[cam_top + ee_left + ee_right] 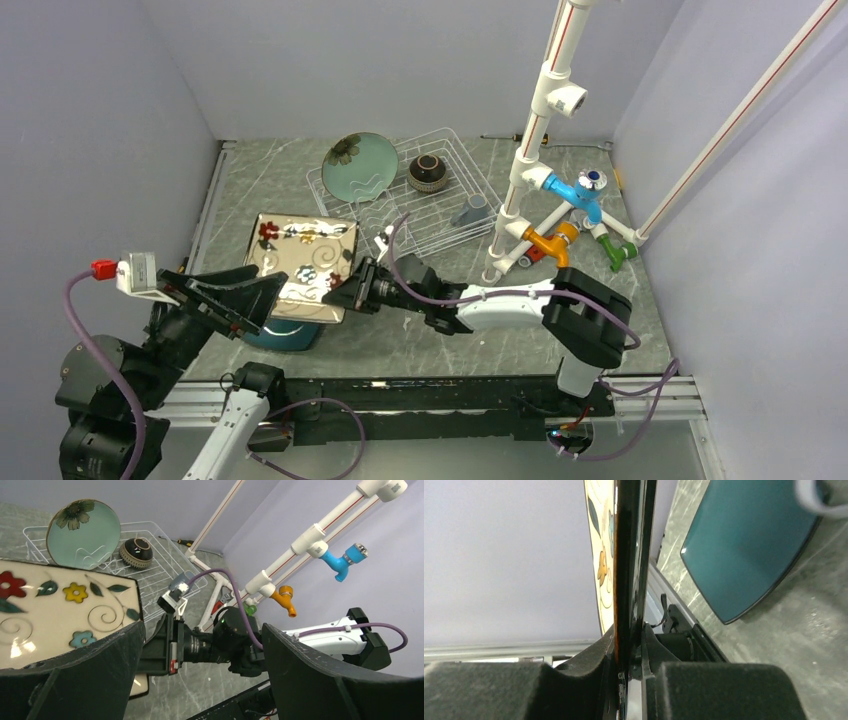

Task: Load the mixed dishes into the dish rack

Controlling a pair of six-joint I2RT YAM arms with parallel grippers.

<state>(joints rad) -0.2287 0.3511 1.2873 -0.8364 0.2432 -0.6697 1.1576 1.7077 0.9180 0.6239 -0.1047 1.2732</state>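
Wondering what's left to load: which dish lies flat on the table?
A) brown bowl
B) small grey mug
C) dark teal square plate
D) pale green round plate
C: the dark teal square plate lies flat on the table beneath the raised cream floral square plate; the other three sit in the dish rack.

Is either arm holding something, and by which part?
The right gripper pinches the cream floral square plate by one edge; the left gripper is open, holding nothing.
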